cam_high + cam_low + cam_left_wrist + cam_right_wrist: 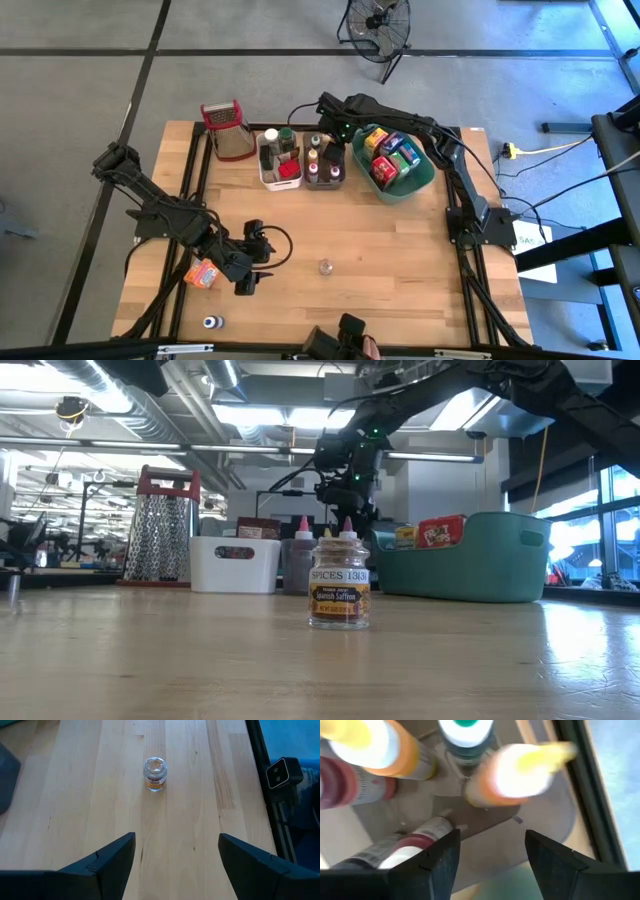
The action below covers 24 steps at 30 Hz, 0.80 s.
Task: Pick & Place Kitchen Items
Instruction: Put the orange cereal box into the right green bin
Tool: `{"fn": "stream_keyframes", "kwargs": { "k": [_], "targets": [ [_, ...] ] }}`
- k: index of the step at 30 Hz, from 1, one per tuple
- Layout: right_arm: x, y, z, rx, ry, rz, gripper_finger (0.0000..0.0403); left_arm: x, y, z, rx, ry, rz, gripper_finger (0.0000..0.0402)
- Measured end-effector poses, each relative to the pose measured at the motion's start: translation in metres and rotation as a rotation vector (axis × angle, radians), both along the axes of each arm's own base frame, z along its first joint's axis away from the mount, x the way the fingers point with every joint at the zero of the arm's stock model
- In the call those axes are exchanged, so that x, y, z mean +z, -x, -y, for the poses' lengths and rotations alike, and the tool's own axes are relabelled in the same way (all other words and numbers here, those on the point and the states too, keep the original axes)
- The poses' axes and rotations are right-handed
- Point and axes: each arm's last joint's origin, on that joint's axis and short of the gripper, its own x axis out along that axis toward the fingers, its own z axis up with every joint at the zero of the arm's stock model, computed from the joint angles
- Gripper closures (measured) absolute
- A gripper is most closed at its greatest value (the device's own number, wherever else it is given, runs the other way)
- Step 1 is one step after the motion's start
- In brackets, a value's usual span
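Note:
A small clear spice jar (325,266) (339,585) stands upright on the table's middle. My left gripper (250,282) (177,855) hangs open to the left of the jar (155,774), pointing at it with bare wood between. My right gripper (335,135) (492,855) is open, pointing down into the brown bin (326,170) (485,820); only the bin's floor shows between its fingers. Around it stand bottles with yellow (520,770), green (465,732) and red-and-white (415,845) caps. An orange packet (203,273) lies beside my left arm. A blue-capped bottle (212,322) stands near the front edge.
A steel grater (228,130) with a red handle stands at the back left. A white bin (280,165) with bottles sits left of the brown one, and a teal bin (430,175) with coloured boxes to its right. Bare wood lies around the jar.

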Motion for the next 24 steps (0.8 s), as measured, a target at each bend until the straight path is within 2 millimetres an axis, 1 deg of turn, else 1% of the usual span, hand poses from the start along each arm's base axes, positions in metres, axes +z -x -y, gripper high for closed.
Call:
{"fn": "stream_keyframes", "kwargs": {
  "k": [5,7,10,14,18,22,24],
  "targets": [
    [0.000,0.001,0.001,-0.009,0.027,-0.015,0.0176,0.000,0.000,0.000,0.000,0.000,0.000,0.0121],
    [0.003,0.002,0.000,-0.009,0.028,-0.014,0.0176,0.000,0.000,0.000,0.000,0.000,0.000,0.0121],
    [0.015,0.005,-0.002,-0.011,0.041,0.004,0.0176,0.000,0.000,0.000,0.000,0.000,0.000,0.0121],
    [0.038,0.011,-0.006,-0.012,0.065,0.049,0.0176,0.000,0.000,0.000,0.000,0.000,0.000,0.0121],
    [0.068,0.020,-0.015,-0.015,0.092,0.107,0.0176,0.000,0.000,0.000,0.000,0.000,0.000,0.0121],
    [0.098,0.029,-0.033,0.010,0.115,0.166,0.0176,0.000,0.000,0.000,0.000,0.000,0.000,0.0121],
    [0.116,0.034,-0.046,0.034,0.121,0.207,0.0176,0.000,0.000,0.000,0.004,0.004,0.000,0.0121]
  ]
}}
